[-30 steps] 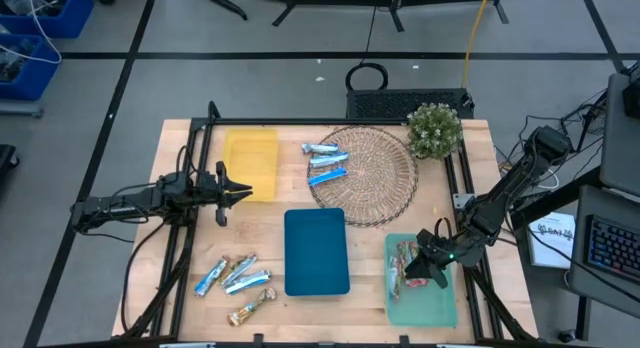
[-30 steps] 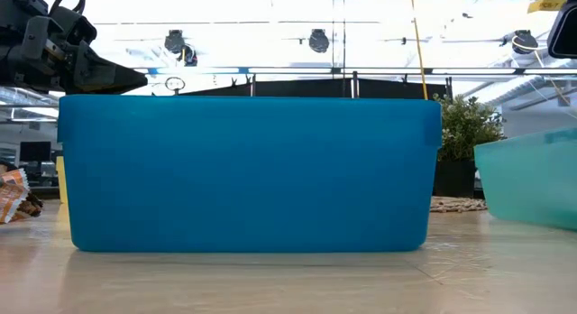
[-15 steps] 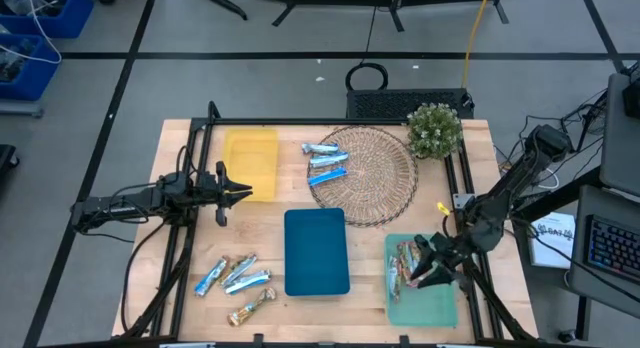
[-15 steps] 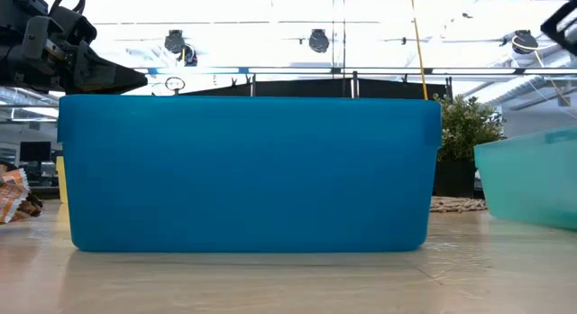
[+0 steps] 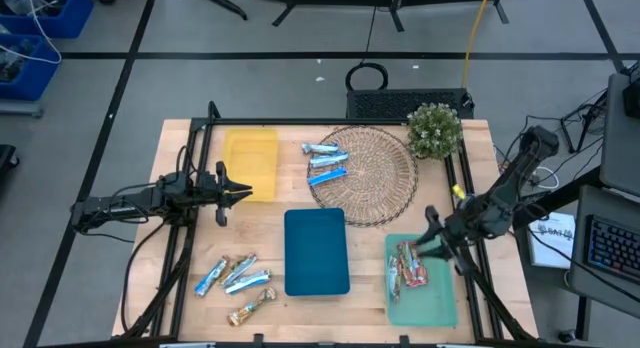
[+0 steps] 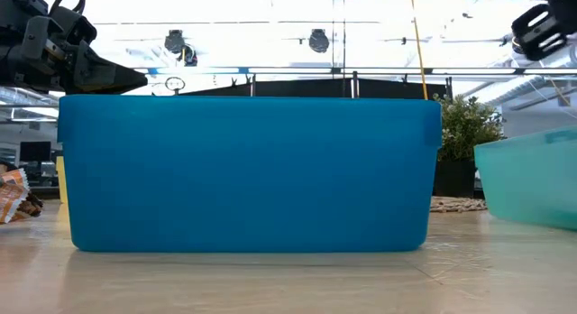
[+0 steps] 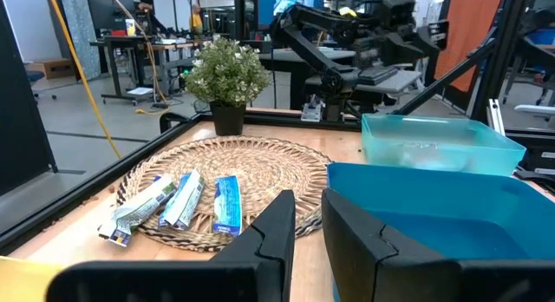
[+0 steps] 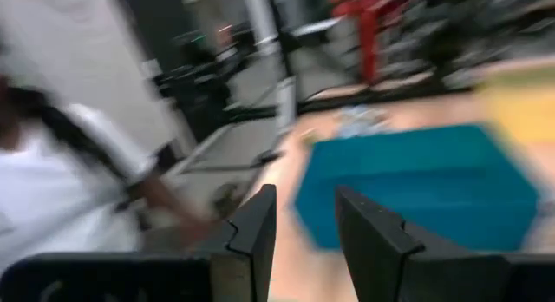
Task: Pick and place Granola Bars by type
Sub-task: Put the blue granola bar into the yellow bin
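Three blue-and-silver granola bars lie on the wicker mat; they also show in the left wrist view. Red/orange bars lie in the teal tray. Several blue-and-silver and tan/gold bars lie loose at the table's near left. My left gripper hangs level beside the yellow tray, open, with nothing between its fingers. My right gripper hangs above the teal tray's far right corner, open and holding nothing.
A blue tray stands at the table's middle near side and fills the low view. A potted plant stands at the far right corner. Black frame rails run along both sides. A person in white shows beyond the table.
My right gripper has risen from over the teal tray, drawn back toward the table's far right and rolled about its own axis. The red/orange bars stay lying in the tray.
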